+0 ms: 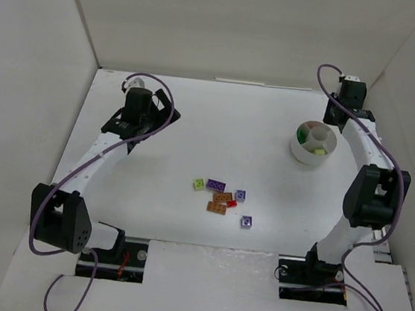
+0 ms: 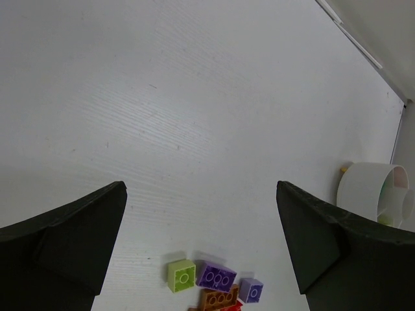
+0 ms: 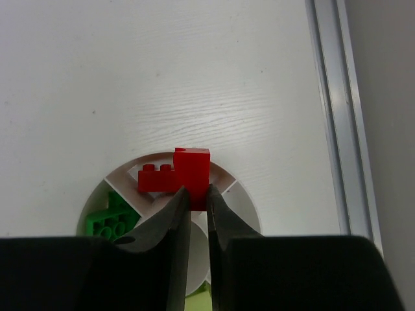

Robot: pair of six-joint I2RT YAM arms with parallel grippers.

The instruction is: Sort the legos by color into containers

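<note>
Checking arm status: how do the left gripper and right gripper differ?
The left gripper is open and empty; the right gripper is shut on a red lego. The left gripper is away from the white dish; the right gripper is over it. Both are black.

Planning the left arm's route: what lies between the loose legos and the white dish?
Nothing; the top view shows only bare table between the loose legos and the dish.
</note>
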